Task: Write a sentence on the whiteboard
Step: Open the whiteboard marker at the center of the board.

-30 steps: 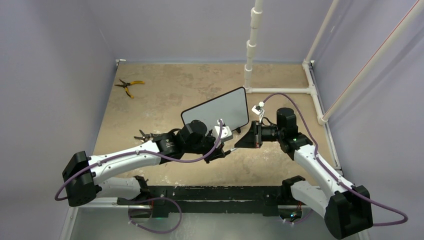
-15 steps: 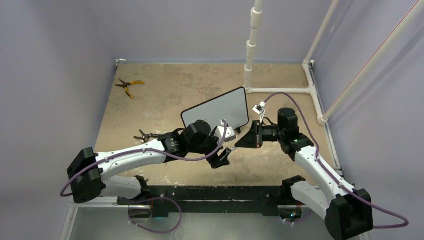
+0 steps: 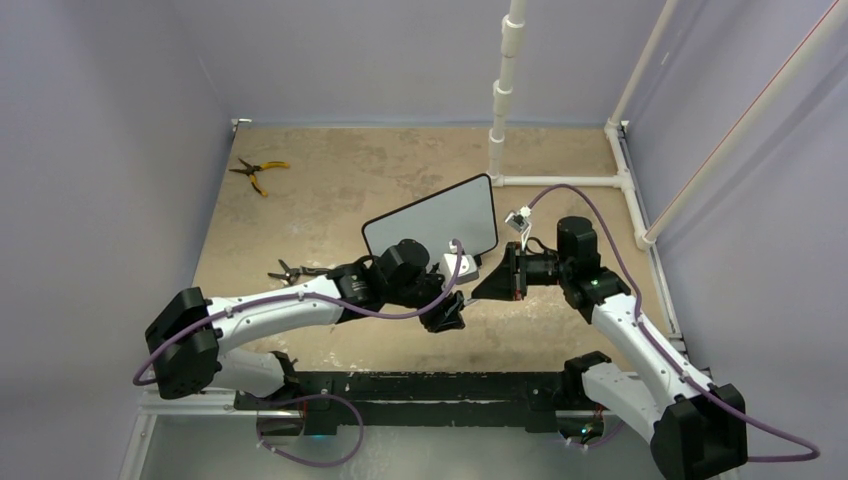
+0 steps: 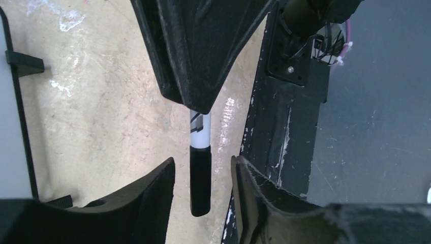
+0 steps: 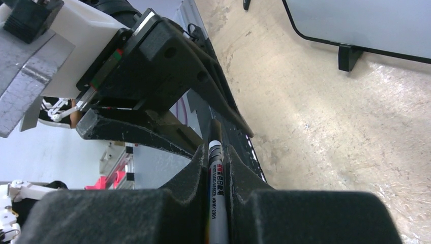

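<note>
L arm [image 3: 280, 305] swung right; L tool [image 4: 202, 162] apart round cap [image 4: 200, 185]; R tool [image 5: 215, 152] clamps marker [image 5: 215, 175]; whiteboard [image 3: 440, 220] standing, blk frame.

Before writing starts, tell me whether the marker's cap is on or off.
On. The black cap sits on the marker's end, inside the open left gripper, untouched.

Yellow-handled pliers [image 3: 258, 172] lie near the table's [image 3: 330, 190] far left corner, white pipe frame [image 3: 503, 95] at far right
</note>
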